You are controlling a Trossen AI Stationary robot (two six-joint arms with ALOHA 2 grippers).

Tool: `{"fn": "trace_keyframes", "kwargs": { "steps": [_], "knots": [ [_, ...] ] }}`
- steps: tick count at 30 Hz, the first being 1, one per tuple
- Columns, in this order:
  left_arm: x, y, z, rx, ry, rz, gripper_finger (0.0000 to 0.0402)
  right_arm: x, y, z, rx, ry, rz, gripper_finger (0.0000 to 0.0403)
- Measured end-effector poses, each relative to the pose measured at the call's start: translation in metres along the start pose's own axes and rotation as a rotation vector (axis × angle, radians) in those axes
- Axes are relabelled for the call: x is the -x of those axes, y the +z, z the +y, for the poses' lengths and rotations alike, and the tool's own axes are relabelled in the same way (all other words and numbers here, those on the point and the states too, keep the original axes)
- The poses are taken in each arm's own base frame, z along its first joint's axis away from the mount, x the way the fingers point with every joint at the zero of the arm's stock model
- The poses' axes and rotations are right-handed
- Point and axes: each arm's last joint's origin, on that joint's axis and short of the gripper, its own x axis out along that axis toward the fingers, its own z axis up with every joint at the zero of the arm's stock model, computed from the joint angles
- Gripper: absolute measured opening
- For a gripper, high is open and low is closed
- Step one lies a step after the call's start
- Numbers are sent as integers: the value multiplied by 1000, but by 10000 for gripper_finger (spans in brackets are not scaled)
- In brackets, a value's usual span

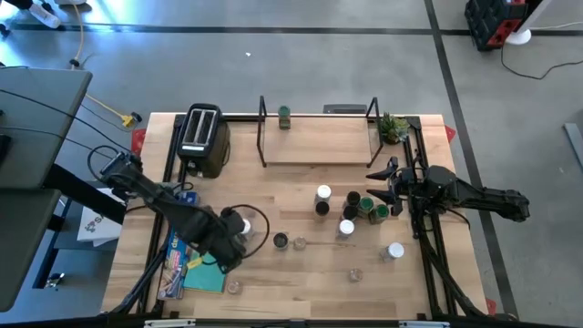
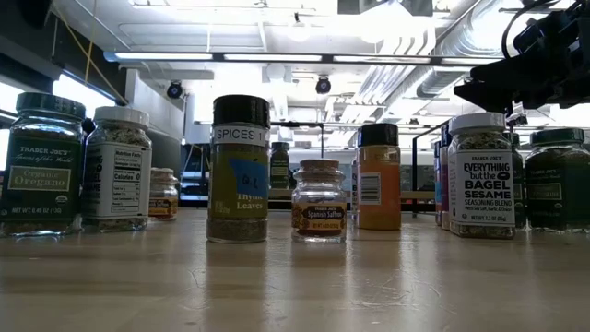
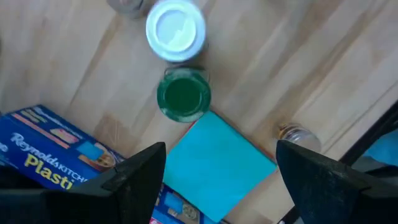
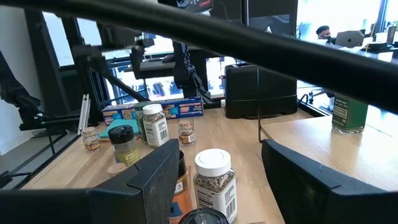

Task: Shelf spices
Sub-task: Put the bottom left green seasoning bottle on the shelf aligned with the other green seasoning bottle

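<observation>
From the high view I see the left claw (image 1: 230, 244) high over the left half of the tabletop (image 1: 301, 273), its arm stretched in from the left edge, above a white-topped jar (image 1: 235, 221) and just beside a teal pad (image 1: 204, 276) and a blue box (image 1: 175, 260). The right claw (image 1: 383, 182) reaches in from the right at a cluster of spices (image 1: 351, 211), its fingers spread with nothing between them. The shelf (image 1: 317, 137) stands at the far edge between a toaster (image 1: 202, 138) and a potted plant (image 1: 393, 128), holding 1 green-topped jar (image 1: 284, 116). In the low view I read "Trader Joe's Organic Oregano" on the oregano jar (image 2: 39, 164), "SPICES" and "Leaves" on the black-capped jar (image 2: 238, 168), "Spanish Saffron" on the small saffron jar (image 2: 319, 200), and "Everything but the Bagel Sesame Seasoning Blend" on the bagel seasoning jar (image 2: 479, 173). In the left wrist view the claw is open and empty, looking down on the white top and a green lid (image 3: 183, 94) just beside it; the box reads "Reynolds Kitchens" and "Plasti". In the right wrist view the open fingers (image 4: 152, 183) frame a white-capped seasoning jar (image 4: 214, 180).
</observation>
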Motion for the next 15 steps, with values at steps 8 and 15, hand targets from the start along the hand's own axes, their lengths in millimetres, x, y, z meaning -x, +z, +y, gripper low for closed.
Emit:
{"fn": "trace_keyframes", "kwargs": {
  "steps": [8,15],
  "knots": [
    [-29,1,11,46,98,63,298,0,0,0,0,0,0,224],
    [-54,10,16,-46,42,101,303,0,0,0,0,0,0,224]
  ]
}}
